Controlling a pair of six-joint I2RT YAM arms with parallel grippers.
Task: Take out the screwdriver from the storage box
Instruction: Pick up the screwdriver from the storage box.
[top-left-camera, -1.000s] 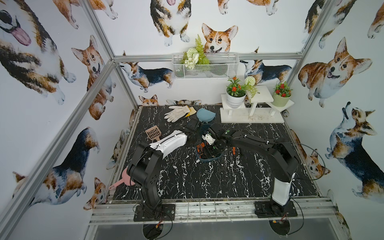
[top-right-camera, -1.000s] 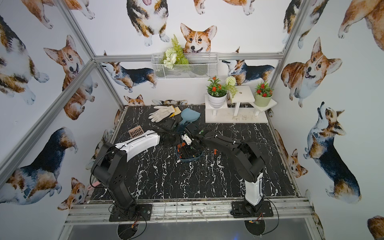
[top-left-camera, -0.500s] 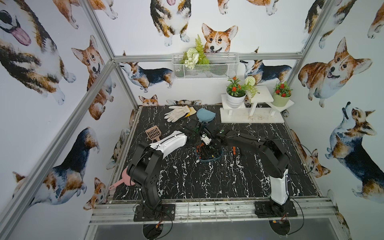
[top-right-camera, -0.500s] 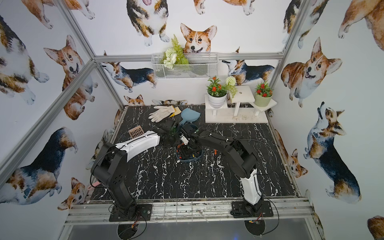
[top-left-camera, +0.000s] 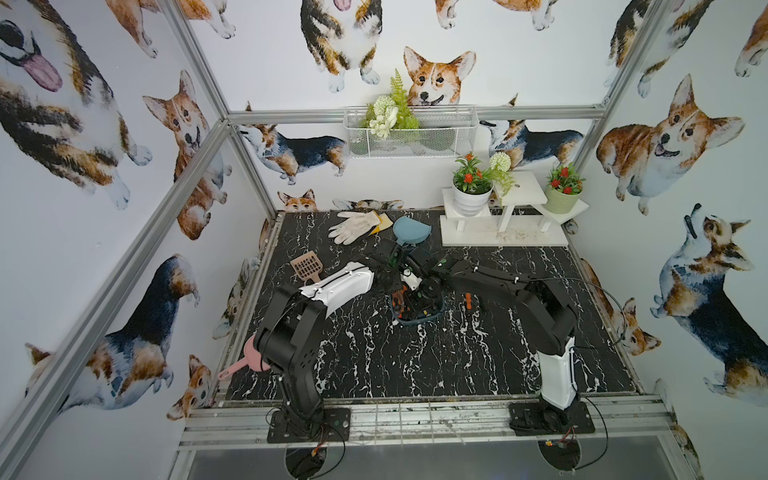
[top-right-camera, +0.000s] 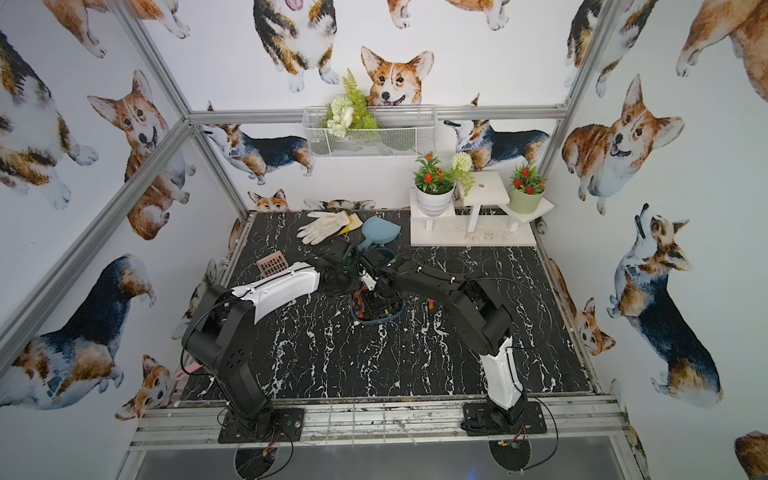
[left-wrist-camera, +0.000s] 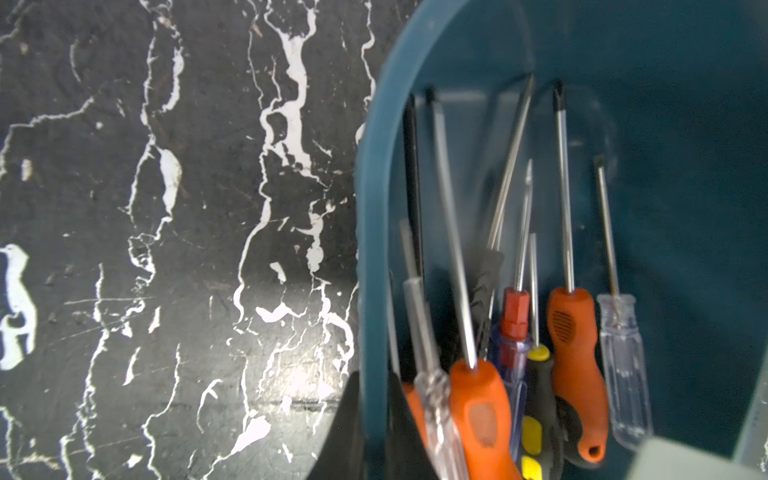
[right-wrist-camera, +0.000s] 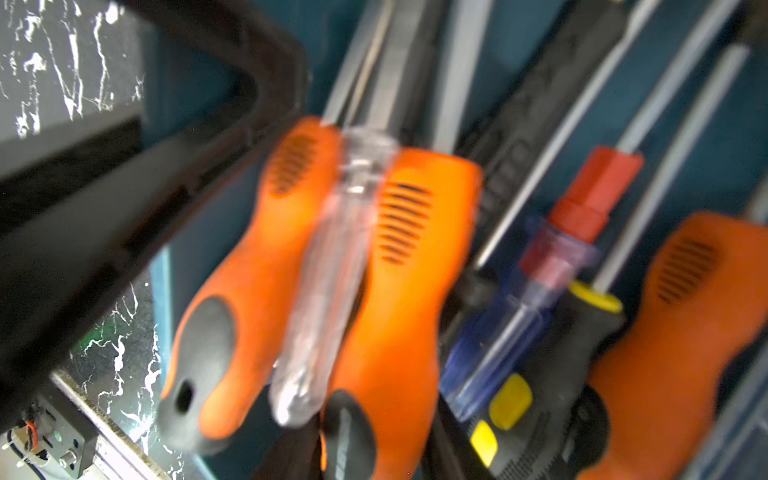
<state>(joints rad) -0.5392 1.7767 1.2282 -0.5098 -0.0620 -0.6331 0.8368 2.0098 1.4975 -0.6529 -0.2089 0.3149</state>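
The dark teal storage box (top-left-camera: 419, 322) (top-right-camera: 374, 319) sits mid-table under both wrists. Several screwdrivers lie side by side in it, with orange, clear, blue and black-yellow handles. My left gripper (left-wrist-camera: 374, 440) is shut on the box wall (left-wrist-camera: 370, 208), one finger outside and one inside. My right gripper (right-wrist-camera: 370, 457) is down in the box. Its dark fingers press on both sides of the butt end of an orange-handled screwdriver (right-wrist-camera: 399, 270) (left-wrist-camera: 478, 407). A clear-handled screwdriver (right-wrist-camera: 332, 249) leans against that handle. The right wrist view is blurred.
A small orange tool (top-left-camera: 468, 300) lies on the black marble table just right of the box. Behind are a white glove (top-left-camera: 353, 224), a blue dustpan (top-left-camera: 409, 230) and a white plant stand (top-left-camera: 503, 237). A brown scoop (top-left-camera: 306, 266) and a pink scoop (top-left-camera: 245, 361) lie at the left.
My right arm has reached further left over the box and its jaws have closed in on the orange handle. The left arm has not moved.
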